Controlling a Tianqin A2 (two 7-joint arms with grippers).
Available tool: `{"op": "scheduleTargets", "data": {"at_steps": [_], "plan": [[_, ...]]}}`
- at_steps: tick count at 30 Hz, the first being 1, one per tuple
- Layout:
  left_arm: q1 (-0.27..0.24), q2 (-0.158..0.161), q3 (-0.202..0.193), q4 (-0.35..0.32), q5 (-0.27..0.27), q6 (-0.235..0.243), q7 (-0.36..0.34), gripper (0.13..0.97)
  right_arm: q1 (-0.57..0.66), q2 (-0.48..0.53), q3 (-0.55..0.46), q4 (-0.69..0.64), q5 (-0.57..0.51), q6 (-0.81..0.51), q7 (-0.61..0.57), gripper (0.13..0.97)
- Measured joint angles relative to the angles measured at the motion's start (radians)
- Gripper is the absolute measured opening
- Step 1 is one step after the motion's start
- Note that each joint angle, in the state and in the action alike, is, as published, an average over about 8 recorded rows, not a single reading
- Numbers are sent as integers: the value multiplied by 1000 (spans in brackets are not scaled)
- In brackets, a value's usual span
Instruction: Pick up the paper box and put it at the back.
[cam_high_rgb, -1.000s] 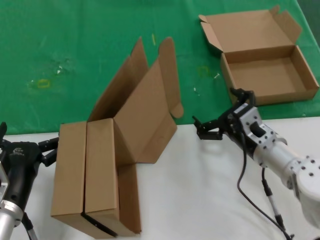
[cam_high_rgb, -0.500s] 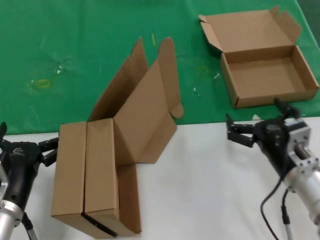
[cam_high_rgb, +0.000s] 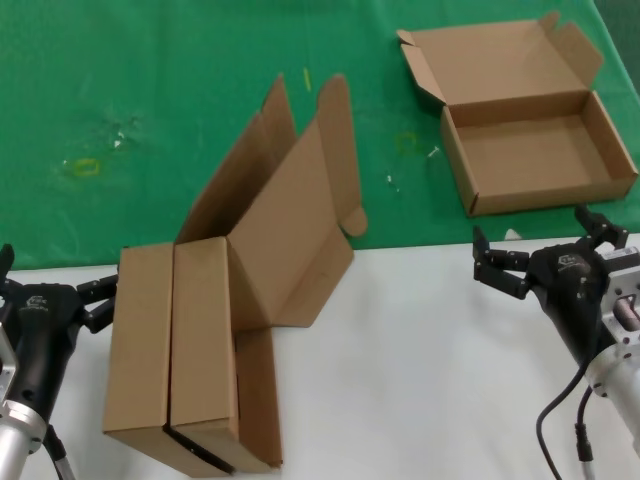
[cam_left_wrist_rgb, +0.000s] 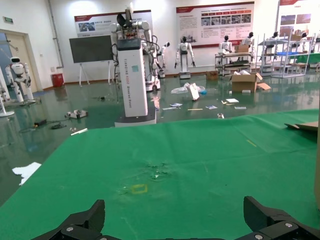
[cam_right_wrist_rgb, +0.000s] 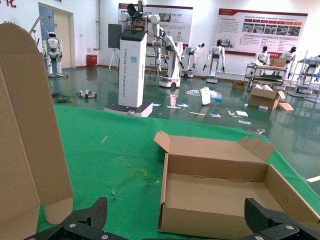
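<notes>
One open, empty paper box (cam_high_rgb: 535, 150) lies on the green cloth at the back (cam_high_rgb: 150, 80), far right, lid folded back. It also shows in the right wrist view (cam_right_wrist_rgb: 220, 200). Two more paper boxes (cam_high_rgb: 200, 340) stand together at the left on the white tabletop, their lids (cam_high_rgb: 290, 220) raised over the cloth edge. My right gripper (cam_high_rgb: 545, 250) is open and empty, low over the white table just in front of the open box; in its wrist view (cam_right_wrist_rgb: 175, 220) the jaws frame that box's front wall. My left gripper (cam_high_rgb: 50, 275) is open and empty beside the left boxes.
The white tabletop (cam_high_rgb: 400, 380) fills the near half. The green cloth carries yellowish stains (cam_high_rgb: 85, 165) and white scuffs (cam_left_wrist_rgb: 157, 172). A raised cardboard lid (cam_right_wrist_rgb: 30, 125) stands close beside the right wrist camera. A hall with robots and shelves lies beyond the table.
My right arm has swung right and drawn back from beside the raised lids to in front of the open box, gripper open throughout. The left arm and the boxes have not moved.
</notes>
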Motion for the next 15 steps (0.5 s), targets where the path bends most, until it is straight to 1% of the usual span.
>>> {"op": "scheduleTargets", "data": {"at_steps": [15], "plan": [[0, 0, 0, 0, 0, 0, 0, 966, 0, 0, 0, 0, 0, 0, 0, 966]]}}
